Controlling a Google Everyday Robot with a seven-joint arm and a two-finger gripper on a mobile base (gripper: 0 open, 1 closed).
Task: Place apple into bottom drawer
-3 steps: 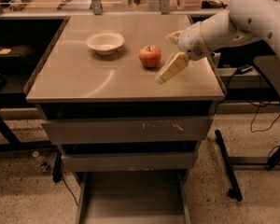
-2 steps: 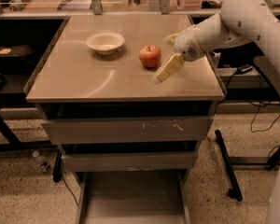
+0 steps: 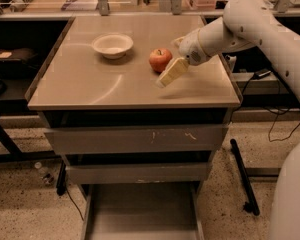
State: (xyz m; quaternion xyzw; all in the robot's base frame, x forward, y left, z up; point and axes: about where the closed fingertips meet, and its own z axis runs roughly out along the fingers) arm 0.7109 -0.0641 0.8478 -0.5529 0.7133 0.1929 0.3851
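Red apple [image 3: 160,60]: I see it upright on the tan tabletop [image 3: 85,86], upper centre of the frame, stem up.
Gripper [image 3: 171,73]: just right of the apple and slightly nearer the table's front edge, angled down to the lower left, low over the tabletop.
Gripper state: it is apart; I cannot tell whether it touches the apple.
Arm [image 3: 245,21]: white, entering from the upper right.
Bottom drawer [image 3: 142,209]: pulled out at bottom centre, grey floor bare.
Middle drawer front [image 3: 137,173]: closed.
Top drawer front [image 3: 135,140]: closed, scratched.
White bowl [image 3: 112,45]: left of the apple, set apart from it.
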